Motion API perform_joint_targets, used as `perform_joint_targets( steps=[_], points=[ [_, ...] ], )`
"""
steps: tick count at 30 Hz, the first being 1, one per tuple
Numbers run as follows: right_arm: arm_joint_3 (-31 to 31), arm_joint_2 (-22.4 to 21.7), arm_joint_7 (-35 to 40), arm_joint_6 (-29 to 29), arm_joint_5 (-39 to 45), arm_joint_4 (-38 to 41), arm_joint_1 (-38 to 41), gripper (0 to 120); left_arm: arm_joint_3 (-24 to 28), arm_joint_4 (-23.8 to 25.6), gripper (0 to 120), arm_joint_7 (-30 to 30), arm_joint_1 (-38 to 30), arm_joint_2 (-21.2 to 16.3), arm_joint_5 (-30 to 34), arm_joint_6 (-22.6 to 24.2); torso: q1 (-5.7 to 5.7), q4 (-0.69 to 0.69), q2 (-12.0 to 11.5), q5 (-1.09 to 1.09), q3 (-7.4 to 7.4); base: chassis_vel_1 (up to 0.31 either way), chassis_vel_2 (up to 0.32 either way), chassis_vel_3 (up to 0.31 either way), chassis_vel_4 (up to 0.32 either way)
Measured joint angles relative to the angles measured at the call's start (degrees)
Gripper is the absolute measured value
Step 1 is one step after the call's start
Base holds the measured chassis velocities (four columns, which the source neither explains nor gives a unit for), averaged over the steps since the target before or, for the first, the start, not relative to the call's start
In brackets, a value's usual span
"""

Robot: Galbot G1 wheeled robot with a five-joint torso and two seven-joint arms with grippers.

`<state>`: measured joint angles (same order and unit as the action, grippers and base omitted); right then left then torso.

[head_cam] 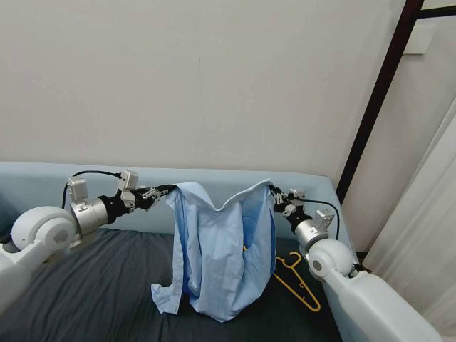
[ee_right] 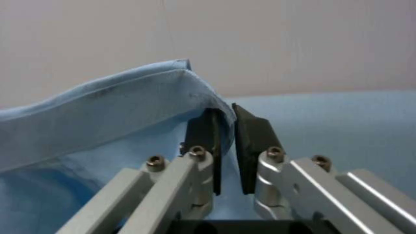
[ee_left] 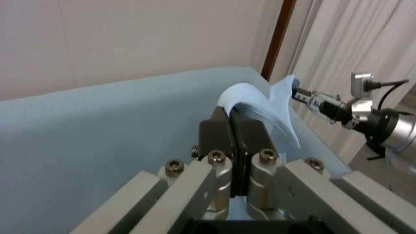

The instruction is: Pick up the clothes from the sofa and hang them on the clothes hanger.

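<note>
1. Your left gripper [ee_left: 232, 127] has its jaws pressed together on a fold of the light-blue shirt [head_cam: 221, 249]. In the left wrist view the cloth comes out right at the tips of the dark pads.
2. Your right gripper [ee_right: 224, 129] is opening its jaws around the shirt's other top edge. The right wrist view shows the stitched hem running down between the two dark pads, with a small gap between them.
3. In the head view you can see both grippers at about the same height and well apart, the left one on the shirt's upper left corner and the right one on its upper right corner. Both arms reach in from the sides.
4. Between those two grips the top edge sags in a shallow V. The rest of the shirt hangs down loosely in front of the sofa's pale blue backrest [head_cam: 43, 178].
5. The shirt's lower hem and one sleeve end reach down to the dark seat cushion [head_cam: 85, 292], where the sleeve end bunches at the lower left of the garment.
6. A yellow hanger [head_cam: 296, 279] lies flat on that cushion, just beside the shirt's lower right side and under your right arm. You cannot tell whether it touches the cloth.
7. Behind the sofa stands a plain wall [head_cam: 214, 78], with a dark post [head_cam: 377, 92] and a pale curtain [head_cam: 420, 235] off to the right.
</note>
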<state>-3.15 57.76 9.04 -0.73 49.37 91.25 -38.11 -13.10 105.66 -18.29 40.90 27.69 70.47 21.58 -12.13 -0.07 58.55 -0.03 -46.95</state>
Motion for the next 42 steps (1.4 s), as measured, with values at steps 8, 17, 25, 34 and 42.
perform_joint_targets(
  steps=[8,17,25,34,42],
  points=[
    [-0.40,1.38,1.39,-3.87,1.56,-10.62,-0.57,47,0.10,-1.53,0,1.72,-0.54,0.68,-2.06,1.43,0.00,0.00,0.00,0.00,-0.01,0.000,0.000,0.000,0.000],
    [1.48,0.59,-4.82,-14.22,-4.43,-12.91,-4.40,75,0.35,-2.33,0,3.31,-1.13,0.10,-3.20,1.84,0.00,0.00,0.00,0.00,0.00,0.000,0.000,0.000,0.000],
    [3.16,4.43,-8.51,-20.88,-13.79,-27.01,-0.70,100,0.16,-1.00,0,3.82,-1.16,-1.16,-2.94,1.73,0.00,0.02,0.00,-0.01,0.00,0.000,0.000,0.000,0.000],
    [5.04,8.08,-8.67,-21.96,-19.84,-37.60,1.54,100,-0.21,-0.48,0,4.72,-0.61,-0.40,-3.63,1.48,0.00,0.00,0.00,0.00,0.00,0.000,0.000,0.000,0.000],
    [6.43,8.68,-11.84,-21.04,-24.46,-41.78,1.45,82,0.23,-0.75,0,4.92,-0.73,0.87,-4.89,1.38,0.00,0.00,0.00,0.00,-0.01,0.000,0.000,0.000,0.000]
  ],
)
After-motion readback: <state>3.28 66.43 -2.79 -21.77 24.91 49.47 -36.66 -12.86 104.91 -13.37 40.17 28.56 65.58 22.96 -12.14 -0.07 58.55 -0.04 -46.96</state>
